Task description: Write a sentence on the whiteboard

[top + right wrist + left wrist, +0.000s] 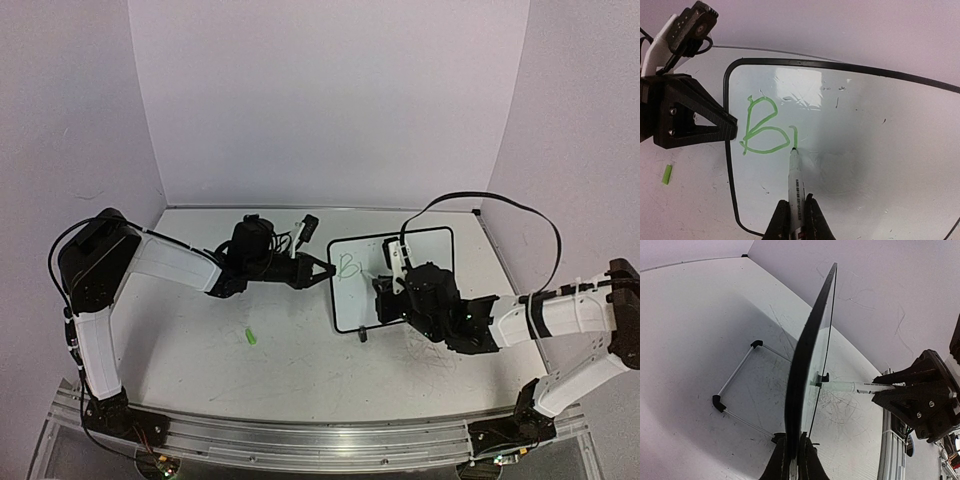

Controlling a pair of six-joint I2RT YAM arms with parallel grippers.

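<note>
The whiteboard [420, 262] stands tilted at mid table, black-framed. My left gripper [322, 270] is shut on its left edge; in the left wrist view the jaws [795, 460] clamp the frame [805, 355] edge-on. My right gripper [392, 285] is shut on a white marker [796, 185], its tip touching the board face [865, 150]. The sentence [765, 126] so reads a light-green "B" and one short stroke beside it. The marker also shows from the left wrist view [855, 386], touching the board.
A small green marker cap [250, 336] lies on the scuffed tabletop left of the board. The board's wire stand with black feet [735, 385] rests behind it. Purple walls enclose the table; an aluminium rail [330, 440] runs along the near edge.
</note>
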